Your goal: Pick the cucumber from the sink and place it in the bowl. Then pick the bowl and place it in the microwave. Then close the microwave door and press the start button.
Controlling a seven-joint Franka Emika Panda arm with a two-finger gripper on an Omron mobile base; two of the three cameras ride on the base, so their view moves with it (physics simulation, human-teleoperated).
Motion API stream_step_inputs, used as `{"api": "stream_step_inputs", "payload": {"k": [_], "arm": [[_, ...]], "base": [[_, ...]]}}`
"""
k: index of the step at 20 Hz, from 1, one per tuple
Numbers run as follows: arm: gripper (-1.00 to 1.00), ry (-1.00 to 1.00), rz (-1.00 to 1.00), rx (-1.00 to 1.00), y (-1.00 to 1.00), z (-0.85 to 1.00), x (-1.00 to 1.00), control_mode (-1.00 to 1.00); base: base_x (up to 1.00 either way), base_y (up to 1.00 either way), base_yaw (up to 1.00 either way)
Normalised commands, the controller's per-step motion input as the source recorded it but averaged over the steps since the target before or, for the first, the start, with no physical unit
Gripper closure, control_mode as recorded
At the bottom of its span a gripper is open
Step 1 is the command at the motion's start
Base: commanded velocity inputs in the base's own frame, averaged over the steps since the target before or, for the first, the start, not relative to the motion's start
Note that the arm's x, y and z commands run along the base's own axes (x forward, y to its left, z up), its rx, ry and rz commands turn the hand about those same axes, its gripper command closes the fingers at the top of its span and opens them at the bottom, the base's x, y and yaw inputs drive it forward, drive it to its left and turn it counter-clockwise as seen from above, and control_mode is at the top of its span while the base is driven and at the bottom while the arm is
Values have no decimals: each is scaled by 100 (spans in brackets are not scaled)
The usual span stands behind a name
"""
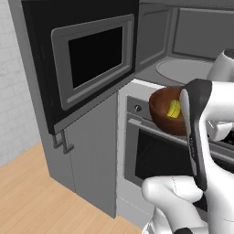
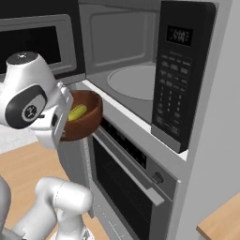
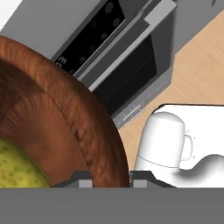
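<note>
The dark reddish-brown wooden bowl [image 1: 161,114] [image 2: 89,121] hangs in the air in front of the oven, just below and outside the open microwave [image 1: 183,41] [image 2: 122,42]. My gripper [image 3: 112,178] is shut on the bowl's rim [image 3: 94,131], one finger inside and one outside. The yellow-green cucumber [image 1: 173,109] [image 2: 77,112] [image 3: 17,168] lies inside the bowl. The microwave door [image 1: 91,59] stands swung open to the left. The round turntable plate [image 2: 133,80] is bare. The keypad strip [image 2: 176,89] is at the right; I cannot pick out the start button. The sink is out of view.
A glass-fronted oven [image 2: 126,183] [image 1: 155,155] with a bar handle sits directly under the microwave. Grey cabinet doors [image 1: 87,151] stand left of it. Wooden floor [image 1: 36,201] lies below. My own arm's links crowd the space beside the bowl.
</note>
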Motion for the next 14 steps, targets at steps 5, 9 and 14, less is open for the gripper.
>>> {"api": "stream_step_inputs", "payload": {"k": [5, 9, 14], "arm": [[100, -34, -5, 0, -10, 60, -31, -100], [100, -33, -26, 0, -6, 56, -3, -100], [100, -20, -37, 0, -1, 50, 5, -100]], "base": [[0, 0, 0], [0, 0, 0], [0, 0, 0]]}}
